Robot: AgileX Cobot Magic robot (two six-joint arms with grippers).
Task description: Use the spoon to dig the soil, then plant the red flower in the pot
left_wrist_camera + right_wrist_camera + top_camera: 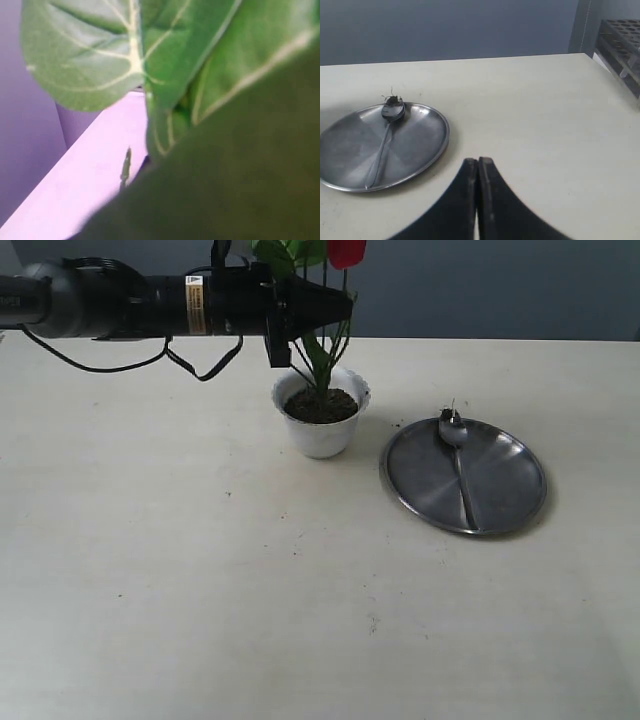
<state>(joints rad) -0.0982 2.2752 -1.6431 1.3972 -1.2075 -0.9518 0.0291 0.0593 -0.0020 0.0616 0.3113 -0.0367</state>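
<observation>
The pale surface (200, 570) carries everything. The left arm (120, 302) lies level across the far side of it, coming in from the left. To the right of centre sits the round steel plate (500, 490), well apart from that arm. The red flower (347, 252) stands with its long axis upright. Its bloom and leaves are cut off by the top of the exterior view, and its thin stems run straight down into the white pot (320, 438), just left of the plate. The stem feet sit in the dark soil (322, 406) that fills the pot nearly to the rim. The left hand (335, 308) crosses those stems roughly at right angles directly above the pot, with its jaws closed to a sliver, and it looks clamped on the stems. Its own camera shows mostly green leaves (100, 55), so the pinch itself is hidden. The pot therefore lies straight below the left hand. My guess is that any letting go or pressing down runs along that vertical line. The spoon (460, 475) lies in the plate, bowl at the far rim with a crumb of earth on it. The right hand (478, 162) is fully closed on nothing, near the plate and farther from the flower.
</observation>
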